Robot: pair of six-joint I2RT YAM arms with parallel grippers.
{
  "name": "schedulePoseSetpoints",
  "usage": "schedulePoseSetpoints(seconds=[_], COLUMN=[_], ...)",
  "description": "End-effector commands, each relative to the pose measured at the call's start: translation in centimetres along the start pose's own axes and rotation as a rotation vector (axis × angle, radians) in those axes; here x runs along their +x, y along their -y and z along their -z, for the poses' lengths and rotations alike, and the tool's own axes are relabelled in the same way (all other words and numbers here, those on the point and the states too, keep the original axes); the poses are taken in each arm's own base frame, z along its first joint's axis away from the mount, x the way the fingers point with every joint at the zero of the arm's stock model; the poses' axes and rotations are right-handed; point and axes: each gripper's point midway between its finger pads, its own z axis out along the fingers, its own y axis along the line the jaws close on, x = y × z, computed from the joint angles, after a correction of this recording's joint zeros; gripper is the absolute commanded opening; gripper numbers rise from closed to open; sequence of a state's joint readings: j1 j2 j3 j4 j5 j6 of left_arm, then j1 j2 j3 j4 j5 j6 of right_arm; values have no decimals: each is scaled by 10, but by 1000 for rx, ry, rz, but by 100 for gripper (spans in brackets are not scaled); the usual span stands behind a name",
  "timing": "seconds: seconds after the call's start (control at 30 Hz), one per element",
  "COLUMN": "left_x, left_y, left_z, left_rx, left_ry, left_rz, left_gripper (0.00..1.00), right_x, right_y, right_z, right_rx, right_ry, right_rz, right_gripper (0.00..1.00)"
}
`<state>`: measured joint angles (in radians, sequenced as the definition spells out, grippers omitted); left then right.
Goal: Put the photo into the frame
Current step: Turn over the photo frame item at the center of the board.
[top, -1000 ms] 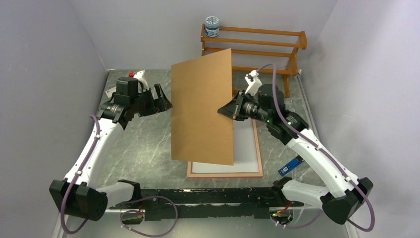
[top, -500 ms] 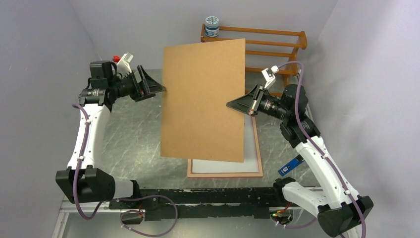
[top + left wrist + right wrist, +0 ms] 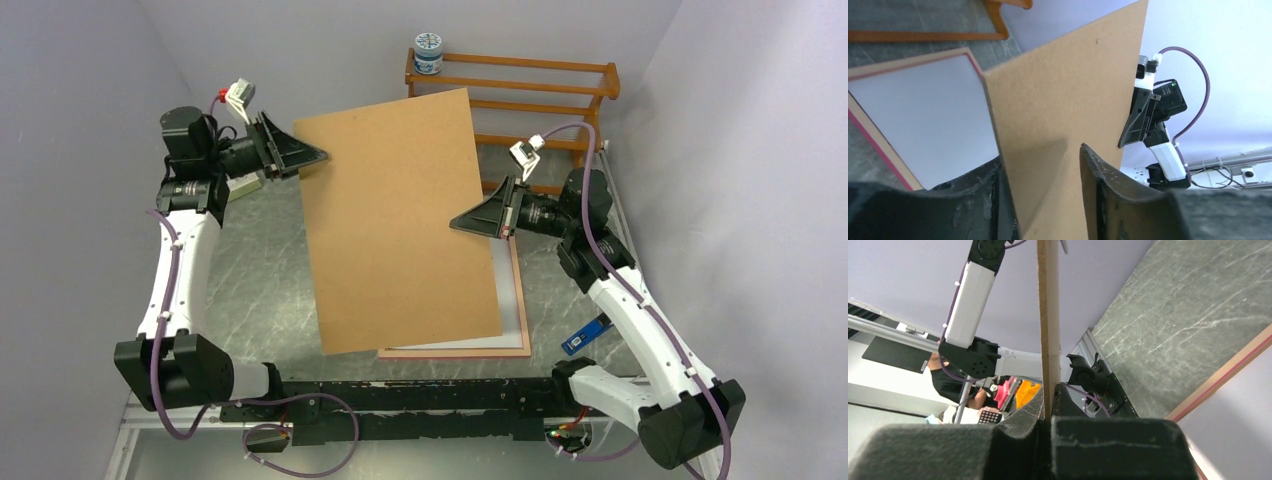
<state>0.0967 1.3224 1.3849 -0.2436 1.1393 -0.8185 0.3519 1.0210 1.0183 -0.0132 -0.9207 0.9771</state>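
The frame (image 3: 523, 318) lies flat on the table, pale back up, with a pink edge (image 3: 879, 146) showing in the left wrist view. A white sheet, the photo's plain back (image 3: 510, 312) (image 3: 923, 115), lies inside it. Above them a brown fibreboard panel (image 3: 400, 220) is held up and tilted. My right gripper (image 3: 455, 222) (image 3: 1049, 390) is shut on the panel's right edge (image 3: 1048, 300). My left gripper (image 3: 318, 157) (image 3: 1040, 155) straddles the panel's top left corner. One finger rests against the board (image 3: 1068, 90); the other stands a gap away.
An orange-brown wooden rack (image 3: 540, 85) stands against the back wall with a small jar (image 3: 428, 53) on its top left. A blue object (image 3: 587, 335) lies on the table right of the frame. Walls close in on both sides.
The panel has been raised and turned to face the camera, then tilted left. My left arm rose to its top left corner and its jaws narrowed around it. My right gripper kept its hold.
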Motion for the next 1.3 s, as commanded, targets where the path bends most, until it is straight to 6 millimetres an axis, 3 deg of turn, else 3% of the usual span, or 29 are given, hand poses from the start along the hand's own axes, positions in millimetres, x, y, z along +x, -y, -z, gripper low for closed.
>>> schedulePoseSetpoints(seconds=[0.0,0.23,0.33,0.63,0.73,1.07,1.13,1.27], left_x=[-11,0,0,-37,-45,-58,-62,-66], left_y=[20,25,30,51,47,0,-11,-20], left_z=[15,20,23,51,65,125,149,174], left_rx=[82,116,96,-126,-278,-759,-889,-1032], left_ry=[19,1,20,269,344,542,624,687], left_rz=[-38,-54,-69,-126,-124,-139,-144,-138], left_gripper=[42,3,2,2,3,2,2,3], right_x=[-3,-6,-11,-41,-50,-63,-55,-41], right_y=[-18,-5,5,56,81,105,93,61], right_z=[3,-3,-7,-4,2,7,-10,-49], right_rx=[-81,-67,-22,282,409,549,548,554], right_ry=[-15,-32,-20,126,166,227,220,186], right_rz=[71,54,56,88,76,93,149,297], right_gripper=[0,0,1,77,89,90,90,90])
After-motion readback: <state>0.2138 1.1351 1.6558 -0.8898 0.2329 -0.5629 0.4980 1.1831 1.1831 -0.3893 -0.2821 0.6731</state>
